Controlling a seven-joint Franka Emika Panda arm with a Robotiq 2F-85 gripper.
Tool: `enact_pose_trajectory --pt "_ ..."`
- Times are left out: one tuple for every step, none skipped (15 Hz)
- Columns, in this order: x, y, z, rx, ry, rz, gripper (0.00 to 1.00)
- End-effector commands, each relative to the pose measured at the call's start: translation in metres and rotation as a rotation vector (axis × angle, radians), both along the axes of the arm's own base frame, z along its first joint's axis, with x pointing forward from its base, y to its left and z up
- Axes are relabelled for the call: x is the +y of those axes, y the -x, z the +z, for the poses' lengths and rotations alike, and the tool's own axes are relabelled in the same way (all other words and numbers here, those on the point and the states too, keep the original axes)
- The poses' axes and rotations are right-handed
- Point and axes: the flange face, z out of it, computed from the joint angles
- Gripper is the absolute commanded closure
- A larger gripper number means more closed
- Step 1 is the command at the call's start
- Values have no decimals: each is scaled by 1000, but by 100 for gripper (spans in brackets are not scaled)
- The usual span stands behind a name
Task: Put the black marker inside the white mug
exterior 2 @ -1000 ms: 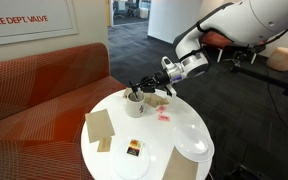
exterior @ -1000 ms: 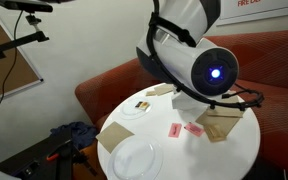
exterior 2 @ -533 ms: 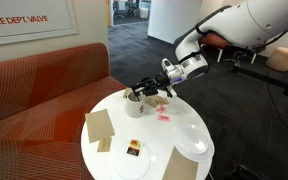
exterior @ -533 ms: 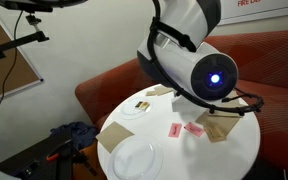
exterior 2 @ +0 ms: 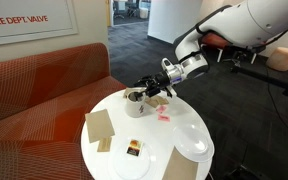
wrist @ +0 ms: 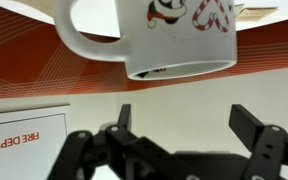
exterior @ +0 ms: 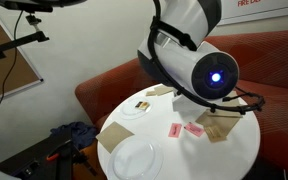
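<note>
The gripper (exterior 2: 148,91) is held with its fingers over the white mug's opening in an exterior view; its jaws are spread wide and nothing is gripped between them. The wrist view is seen upside down; there the gripper (wrist: 184,115) is shown with its dark fingers (wrist: 123,115) far apart, and the white mug (wrist: 149,35) is seen beyond them, its handle to the left and a red-and-black print on its side. The black marker (wrist: 156,72) is made out only as a small dark shape just inside the mug's rim; how it rests there cannot be told.

The mug is set upright on the far part of the round white table (exterior 2: 109,100); a red sofa (exterior 2: 44,80) is curved behind the table. A brown napkin (exterior 2: 99,125) is laid to the left of the mug, a pink packet (exterior 2: 164,117) to its right, and a white plate (exterior 2: 192,140) nearer, at the right edge. In an exterior view the mug is hidden behind the arm (exterior: 199,65).
</note>
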Motion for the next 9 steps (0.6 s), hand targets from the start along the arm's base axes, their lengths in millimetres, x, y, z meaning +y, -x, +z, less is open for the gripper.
enact_pose_trajectory --pt "-4 -6 17 -30 17 -19 0" --pt "-4 -6 23 -42 18 -19 0" --pt "-5 -7 28 -53 20 -19 0" --pt "-5 -8 36 -69 23 -18 0" --pt "-5 -8 44 -81 25 -17 0" --pt "-4 -8 55 -98 28 -14 0" --pt "-3 -8 68 -108 27 -4 0" --pt "-2 -8 78 -126 27 3 0" --pt "-2 -9 90 -143 29 6 0"
